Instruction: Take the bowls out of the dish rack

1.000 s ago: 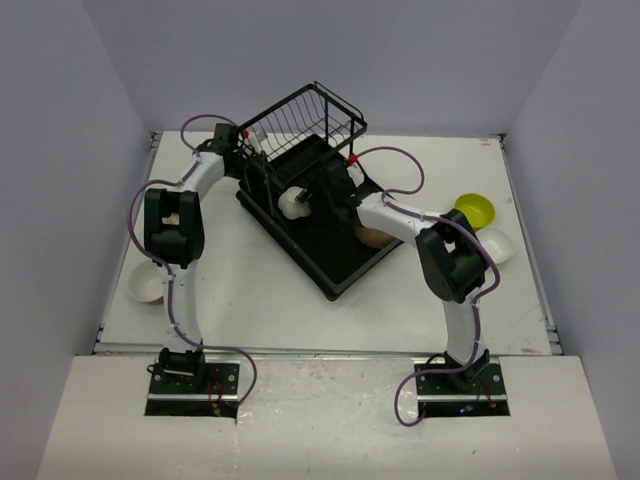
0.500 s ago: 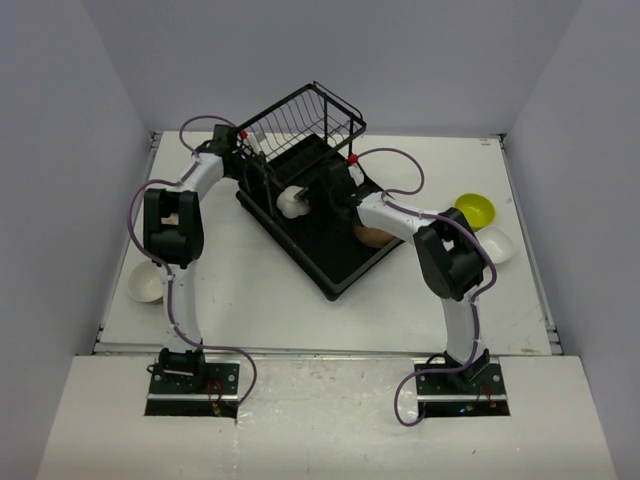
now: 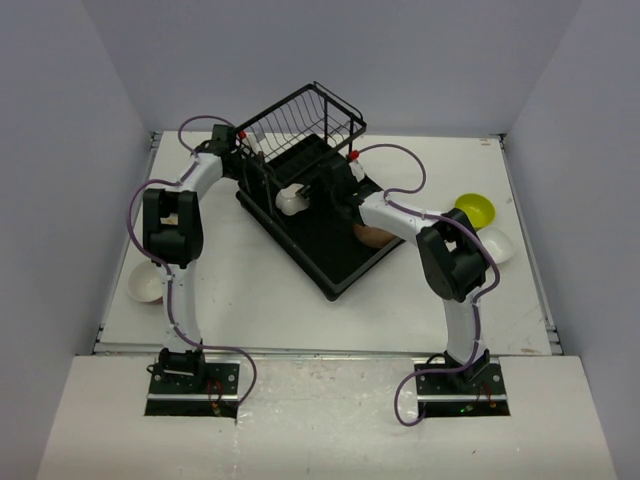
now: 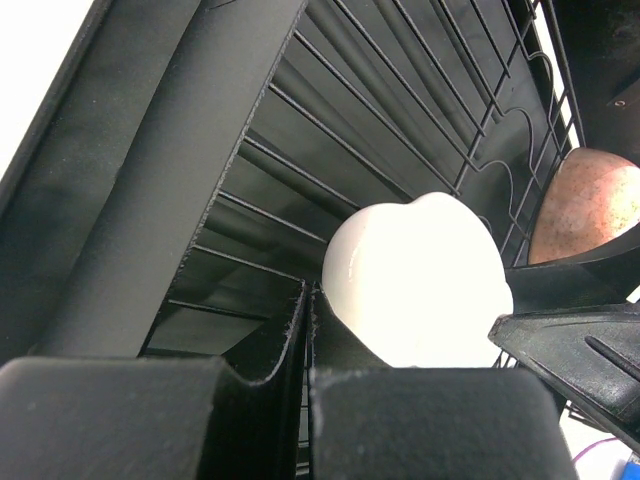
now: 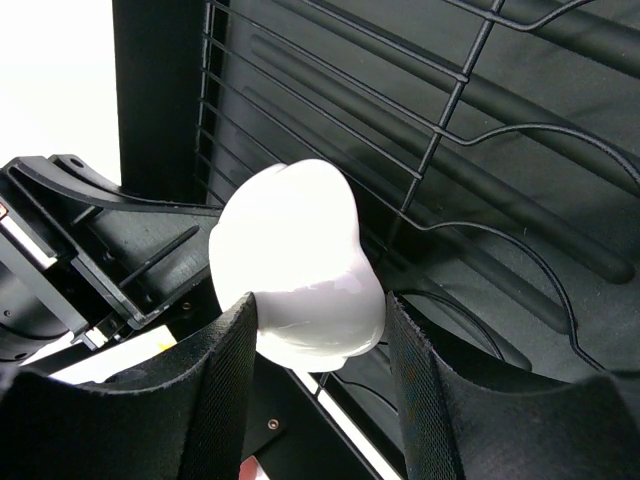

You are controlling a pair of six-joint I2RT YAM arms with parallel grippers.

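Right gripper [image 5: 320, 315] is clamped tight on a white bowl [image 5: 300, 260] and holds it over the rack [image 3: 326, 265], upper middle of the top view. Left gripper [image 4: 307, 300] is right beside that bowl, fingers pinched together with nothing visible between them. A tan bowl [image 3: 372, 237] sits in the rack, right of center. Out on the table [image 3: 260, 300] there's a yellow-green bowl [image 3: 475, 209] and a second white bowl [image 3: 497, 244] at the right, plus a third white bowl [image 3: 146, 285] at the lower left.
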